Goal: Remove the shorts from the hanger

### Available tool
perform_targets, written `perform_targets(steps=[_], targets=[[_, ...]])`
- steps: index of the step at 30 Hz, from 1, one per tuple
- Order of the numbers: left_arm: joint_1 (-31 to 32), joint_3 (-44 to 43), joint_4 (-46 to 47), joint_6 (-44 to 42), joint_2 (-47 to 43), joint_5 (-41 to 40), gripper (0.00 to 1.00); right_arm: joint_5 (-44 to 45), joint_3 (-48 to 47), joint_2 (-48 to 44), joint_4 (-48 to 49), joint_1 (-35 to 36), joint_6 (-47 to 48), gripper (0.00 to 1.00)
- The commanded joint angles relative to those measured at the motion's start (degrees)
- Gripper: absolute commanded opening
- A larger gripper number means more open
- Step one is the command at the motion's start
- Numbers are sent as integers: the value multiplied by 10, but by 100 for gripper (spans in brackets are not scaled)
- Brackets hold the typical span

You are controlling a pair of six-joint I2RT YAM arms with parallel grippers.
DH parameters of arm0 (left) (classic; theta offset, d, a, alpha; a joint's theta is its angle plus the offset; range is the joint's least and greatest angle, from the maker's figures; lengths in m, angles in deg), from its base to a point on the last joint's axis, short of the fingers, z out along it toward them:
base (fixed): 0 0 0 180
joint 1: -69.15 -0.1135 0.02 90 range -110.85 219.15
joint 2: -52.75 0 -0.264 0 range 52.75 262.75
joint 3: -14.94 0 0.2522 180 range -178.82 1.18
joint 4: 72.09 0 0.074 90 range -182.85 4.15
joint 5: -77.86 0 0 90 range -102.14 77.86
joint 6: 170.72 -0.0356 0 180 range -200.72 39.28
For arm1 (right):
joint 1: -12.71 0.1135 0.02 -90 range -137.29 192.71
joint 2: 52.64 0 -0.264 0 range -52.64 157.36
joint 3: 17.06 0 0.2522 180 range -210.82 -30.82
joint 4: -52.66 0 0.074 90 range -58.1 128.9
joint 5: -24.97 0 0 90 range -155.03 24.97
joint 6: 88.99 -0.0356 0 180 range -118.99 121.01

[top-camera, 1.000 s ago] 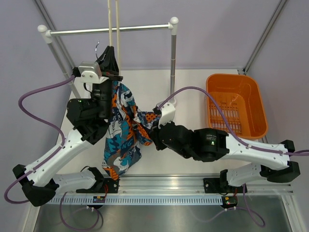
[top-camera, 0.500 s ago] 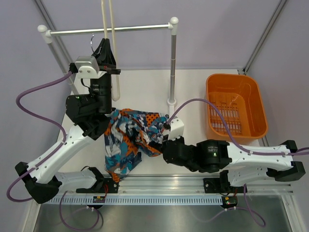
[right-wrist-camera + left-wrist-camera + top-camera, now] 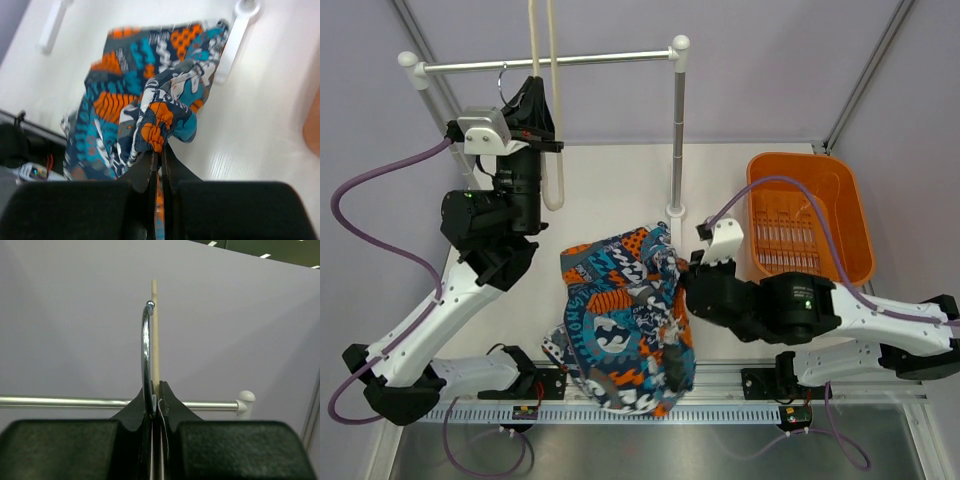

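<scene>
Now, my left pincer [image 3: 155, 401]: fully closed, pinching the hanger [image 3: 155, 340] just below its wire hook [image 3: 146, 345].
Hanger: bare cream loop, held close by the silver rail [image 3: 600, 58]; I cannot tell whether the hook touches it.
My right pincer [image 3: 159, 150]: clamped tight on a bunched fold of the shorts [image 3: 130, 115].
Shorts: hanging from my right pincer above the table [image 3: 620, 180] between my arms, well apart from the hanger.

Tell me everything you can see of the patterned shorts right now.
The soft fabric shorts, patterned blue, teal, orange, white and black, are off the thin cream hanger. The right gripper is shut on a bunched fold; the rest drapes crumpled and spread above the white table by its near edge. Whether it touches the table is unclear.
</scene>
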Motion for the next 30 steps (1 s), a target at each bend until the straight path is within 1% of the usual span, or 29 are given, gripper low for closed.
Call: perform_targets(steps=[1,2,3,4,5,6,7,8,9,10,11,12,13,14,15,16,18,19,21,22,23,24,25,26,27,28,29,30], targets=[[-3,-16,-79,76,-30,25,0,80,-70,-11,32,-54,113,0],[-3,-14,-123,92,-36,31,0,63,-79,-15,79,-97,143,0],[-3,-13,-142,114,-41,34,0,54,-88,-18,102,-120,175,0],[-3,-11,-166,127,-52,37,0,47,-116,-16,122,-143,228,0],[-3,-8,-208,141,-58,40,0,45,-137,-13,146,-178,252,0],[-3,-6,-227,162,-65,47,0,48,-159,-2,154,-190,278,0],[-2,-6,-251,173,-75,55,0,55,-210,5,163,-200,329,0],[-2,-4,-295,189,-80,63,0,71,-236,15,198,-211,357,0],[-2,-1,-313,204,-83,69,0,80,-257,20,221,-215,425,0],[-2,-1,-334,212,-87,76,0,91,-301,25,280,-218,465,0],[0,0,-372,225,-93,79,0,121,-320,30,326,-222,511,0],[2,4,-386,233,-98,78,0,132,-331,34,380,-226,624,0],[4,8,-397,241,-103,82,0,139,-340,34,450,-229,688,0],[5,10,-420,245,-108,90,0,140,-345,35,590,-233,746,0],[7,16,-429,256,-117,91,0,136,-354,47,658,-240,804,0],[8,19,-439,262,-123,91,0,129,-394,56,723,-262,879,0],[12,25,-466,272,-132,106,0,90,-459,98,717,-294,910,0],[15,26,-482,275,-135,112,0,68,-516,113,715,-330,919,0],[19,37,-494,279,-143,118,0,51,-558,154,729,-368,951,0],[20,40,-504,280,-145,120,0,45,-594,166,736,-412,955,0],[21,44,-508,283,-147,125,0,29,-617,194,728,-436,951,0],[22,50,-511,283,-152,128,0,23,-663,209,717,-460,934,0],[23,52,-518,282,-153,132,0,19,-684,223,692,-483,922,0],[24,55,-522,279,-155,132,0,11,-702,243,681,-526,909,0],[24,58,-526,277,-160,132,0,9,-720,249,661,-547,878,0],[24,60,-532,274,-162,130,0,0,-722,252,645,-566,853,0],[25,63,-534,270,-165,128,0,-7,-720,250,629,-603,827,0],[24,65,-535,269,-167,127,0,-14,-703,245,616,-618,766,0]])
